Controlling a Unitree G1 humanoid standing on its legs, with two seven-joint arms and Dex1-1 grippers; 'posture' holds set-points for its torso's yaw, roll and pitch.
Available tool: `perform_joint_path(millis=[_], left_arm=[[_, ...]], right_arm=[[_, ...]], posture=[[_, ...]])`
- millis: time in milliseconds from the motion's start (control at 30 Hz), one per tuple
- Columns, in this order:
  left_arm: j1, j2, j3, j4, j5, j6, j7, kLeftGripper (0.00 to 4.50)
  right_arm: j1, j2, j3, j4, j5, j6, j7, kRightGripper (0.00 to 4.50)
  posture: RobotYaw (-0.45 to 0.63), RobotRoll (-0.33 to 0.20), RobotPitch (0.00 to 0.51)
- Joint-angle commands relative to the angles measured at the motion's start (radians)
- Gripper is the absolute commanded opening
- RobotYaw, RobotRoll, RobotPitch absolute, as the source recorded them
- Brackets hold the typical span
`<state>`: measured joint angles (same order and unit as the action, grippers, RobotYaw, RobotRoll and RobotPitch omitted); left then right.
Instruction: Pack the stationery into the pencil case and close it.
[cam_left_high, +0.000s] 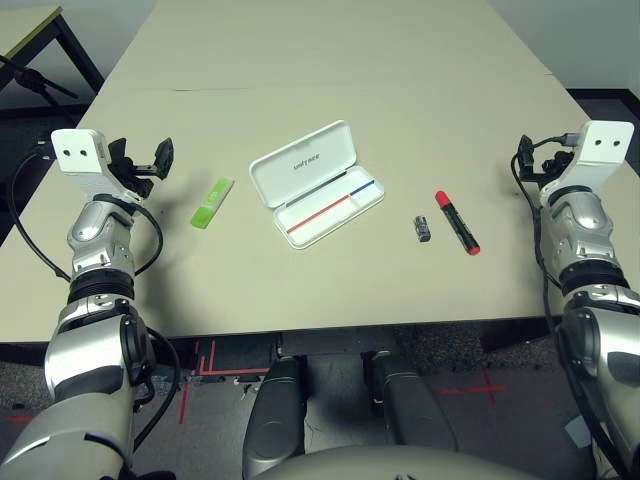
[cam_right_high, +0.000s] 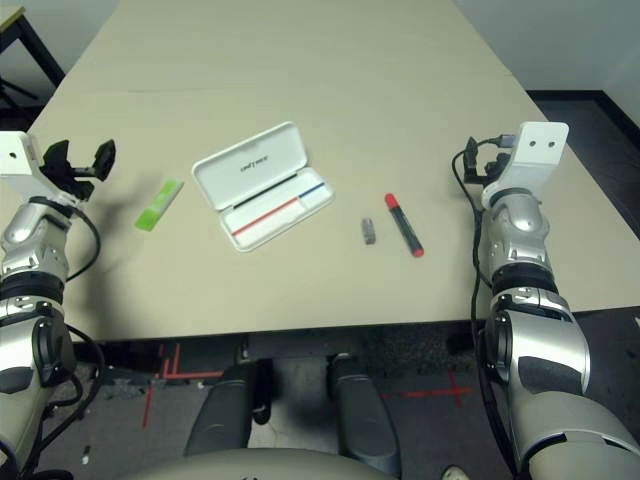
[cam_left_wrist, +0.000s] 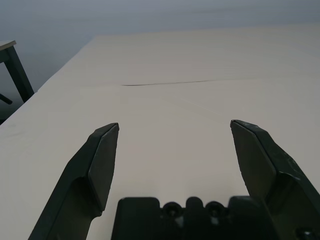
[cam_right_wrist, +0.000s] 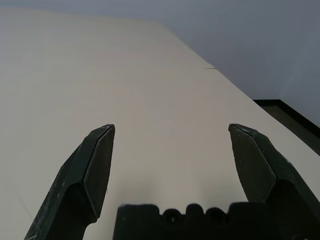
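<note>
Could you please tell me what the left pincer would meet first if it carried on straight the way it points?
Probably nothing soon: ahead of the left pincer I see only bare table, though its height above it is unclear.

The left arm (cam_left_high: 100, 250) and right arm (cam_left_high: 588, 240) are silver with black bands; beside each wrist, black cables loop; each wrist carries a white plate (cam_left_high: 606, 148) with two small dark holes.

My left gripper (cam_left_wrist: 175, 123) and right gripper (cam_right_wrist: 172, 125) stand wide open — both silver forearms (cam_left_high: 103, 250) reach forward, well apart.
</note>
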<state>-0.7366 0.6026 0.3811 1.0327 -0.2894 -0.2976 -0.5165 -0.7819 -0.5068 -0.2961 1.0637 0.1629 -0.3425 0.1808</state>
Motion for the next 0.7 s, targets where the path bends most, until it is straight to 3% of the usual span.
perform_joint_path(millis=[33, 533, 700], left_arm=[[0.006, 0.007, 0.004, 0.005, 0.002, -0.006, -0.001, 4.49], [0.043, 0.011, 0.012, -0.019, -0.006, -0.001, -0.004, 4.49], [0.051, 0.008, 0.013, -0.03, -0.008, 0.0, -0.004, 4.49]], right_arm=[[-0.011, 0.001, -0.006, 0.011, 0.001, -0.006, 0.003, 4.5], [-0.006, 0.0, 0.003, -0.01, -0.001, 0.001, 0.039, 4.5], [-0.003, -0.016, 0.021, -0.033, 0.0, 0.024, 0.138, 4.5]], posture=[[-0.01, 0.0, 0.15], [-0.01, 0.0, 0.168], [-0.01, 0.0, 0.174]])
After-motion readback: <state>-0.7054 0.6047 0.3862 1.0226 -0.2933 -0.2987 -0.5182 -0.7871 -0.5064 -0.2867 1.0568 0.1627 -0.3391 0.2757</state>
